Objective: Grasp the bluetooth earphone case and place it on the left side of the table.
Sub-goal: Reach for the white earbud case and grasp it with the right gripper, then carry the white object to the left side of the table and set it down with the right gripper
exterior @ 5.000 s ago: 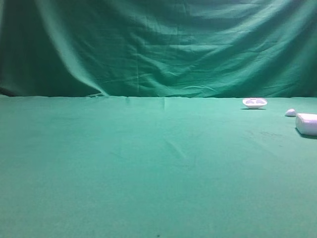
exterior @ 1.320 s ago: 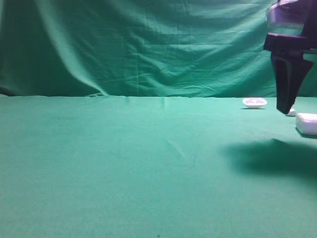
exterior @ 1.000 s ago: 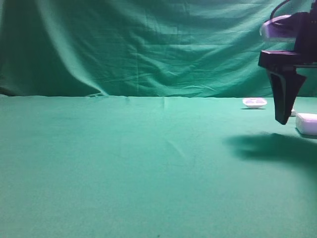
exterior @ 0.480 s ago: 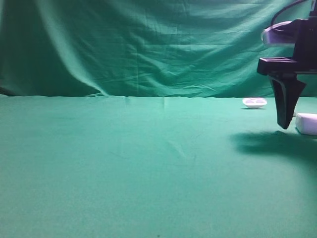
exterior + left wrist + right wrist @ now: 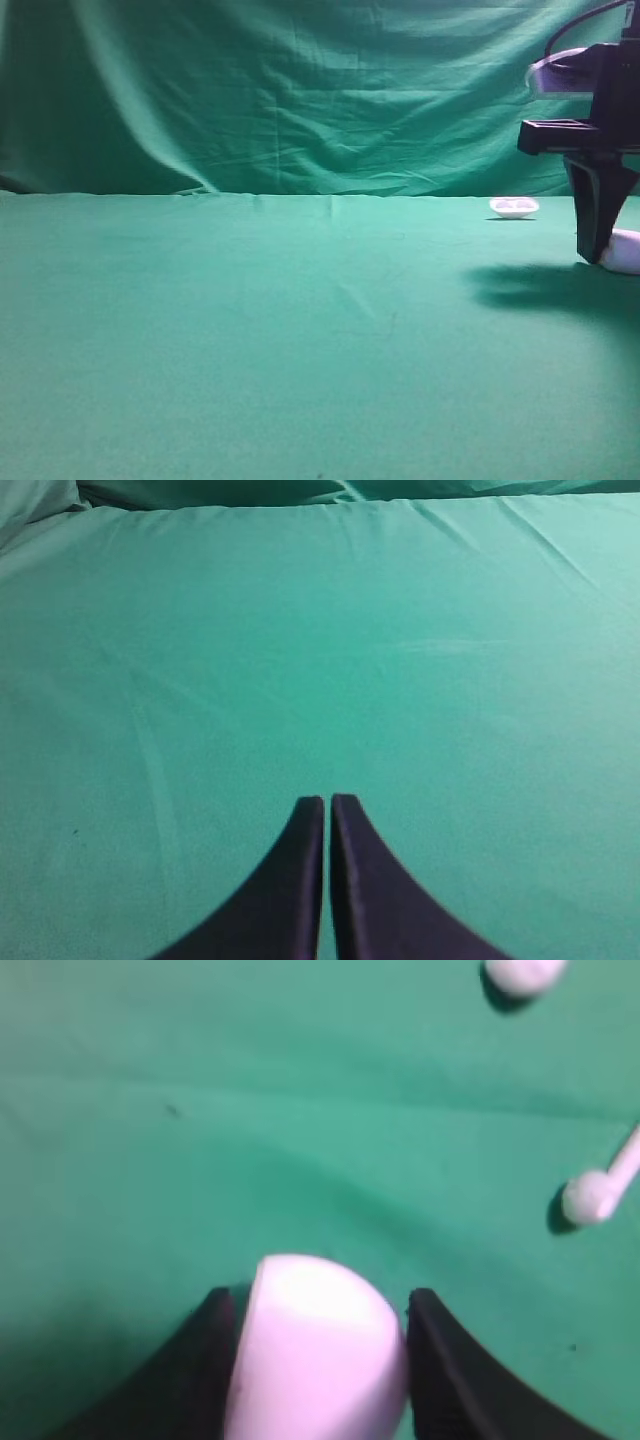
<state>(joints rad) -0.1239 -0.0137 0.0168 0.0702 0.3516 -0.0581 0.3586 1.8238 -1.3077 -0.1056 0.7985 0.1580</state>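
The white bluetooth earphone case point(image 5: 626, 252) lies on the green table point(image 5: 300, 330) at the far right edge of the exterior view, partly hidden by my right gripper point(image 5: 600, 258). In the right wrist view the case point(image 5: 320, 1350) sits between the two black fingers, and my right gripper point(image 5: 318, 1300) straddles it with the jaws open, close to its sides. My left gripper point(image 5: 327, 800) is shut and empty over bare green cloth; it does not show in the exterior view.
A shallow white tray point(image 5: 514, 207) sits at the back right. In the right wrist view a white earbud with a stem point(image 5: 590, 1196) and a small white rounded piece point(image 5: 520, 972) lie beyond the case. Green backdrop point(image 5: 300, 90) hangs behind.
My right gripper came in from the upper right, lowered, and shifted right, so its fingers now stand around the case. The case has turned a little.
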